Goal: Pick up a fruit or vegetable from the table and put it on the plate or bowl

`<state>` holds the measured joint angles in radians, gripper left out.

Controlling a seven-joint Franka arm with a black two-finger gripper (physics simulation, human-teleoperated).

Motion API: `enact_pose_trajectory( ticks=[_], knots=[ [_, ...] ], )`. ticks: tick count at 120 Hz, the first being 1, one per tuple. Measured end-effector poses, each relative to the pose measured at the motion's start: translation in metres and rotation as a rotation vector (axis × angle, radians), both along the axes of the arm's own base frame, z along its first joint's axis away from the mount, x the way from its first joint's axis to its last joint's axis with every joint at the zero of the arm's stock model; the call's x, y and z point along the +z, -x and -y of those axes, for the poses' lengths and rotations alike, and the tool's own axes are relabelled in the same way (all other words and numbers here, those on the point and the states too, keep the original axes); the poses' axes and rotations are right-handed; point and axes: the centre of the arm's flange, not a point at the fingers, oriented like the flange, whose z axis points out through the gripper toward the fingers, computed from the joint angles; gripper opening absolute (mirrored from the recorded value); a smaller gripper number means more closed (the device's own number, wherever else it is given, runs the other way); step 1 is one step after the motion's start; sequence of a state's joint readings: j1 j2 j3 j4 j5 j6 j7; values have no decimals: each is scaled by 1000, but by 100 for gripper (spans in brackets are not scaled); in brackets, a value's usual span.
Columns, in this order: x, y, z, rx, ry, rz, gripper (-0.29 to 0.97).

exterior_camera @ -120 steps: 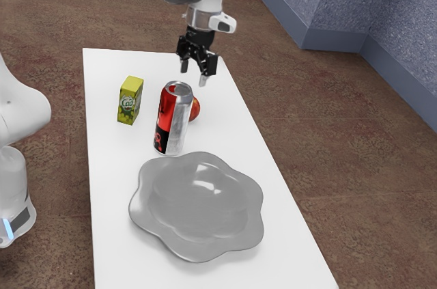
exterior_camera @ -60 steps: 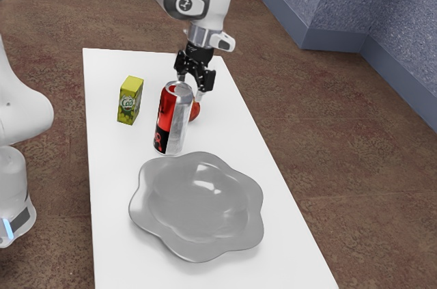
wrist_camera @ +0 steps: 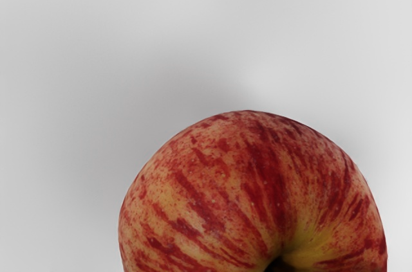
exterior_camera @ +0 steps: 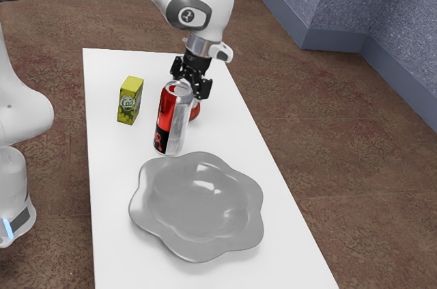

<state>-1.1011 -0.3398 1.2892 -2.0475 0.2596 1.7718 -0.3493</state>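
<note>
White tabletop [exterior_camera: 102, 166], brown speckled floor. Our black claw [exterior_camera: 192, 92] hangs spread and unclenched over the red-streaked yellow apple [wrist_camera: 251, 195] near the tabletop's far end, just beside the tall red aluminium can [exterior_camera: 169, 121]. We judge a finger could clip the can and topple it onto the grey wavy-rimmed plate [exterior_camera: 140, 197]. We cannot read the lettering on the yellow-green carton [exterior_camera: 130, 100].

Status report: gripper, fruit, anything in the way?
Gripper open, low over apple. Apple on table, not yet lifted. Red can close beside gripper.
</note>
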Motion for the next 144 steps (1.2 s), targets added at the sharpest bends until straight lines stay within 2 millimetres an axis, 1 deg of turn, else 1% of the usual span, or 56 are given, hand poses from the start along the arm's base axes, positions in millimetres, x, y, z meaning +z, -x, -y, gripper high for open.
enact_pose_trajectory(
  ticks=[18, 27, 46, 80, 92, 131, 144],
  knots=[
    [1, -7, 6, -12, -18, 34, 66],
    [-5, -12, 10, -20, -18, 40, 66],
    [-10, -16, 7, -17, -31, 48, 66],
    [-17, -24, 12, -31, -37, 77, 66],
    [-17, -28, 23, -50, -32, 83, 66],
    [-18, -29, 30, -46, 7, 91, 66],
    [-23, -28, 35, -40, 46, 98, 67]
  ],
)
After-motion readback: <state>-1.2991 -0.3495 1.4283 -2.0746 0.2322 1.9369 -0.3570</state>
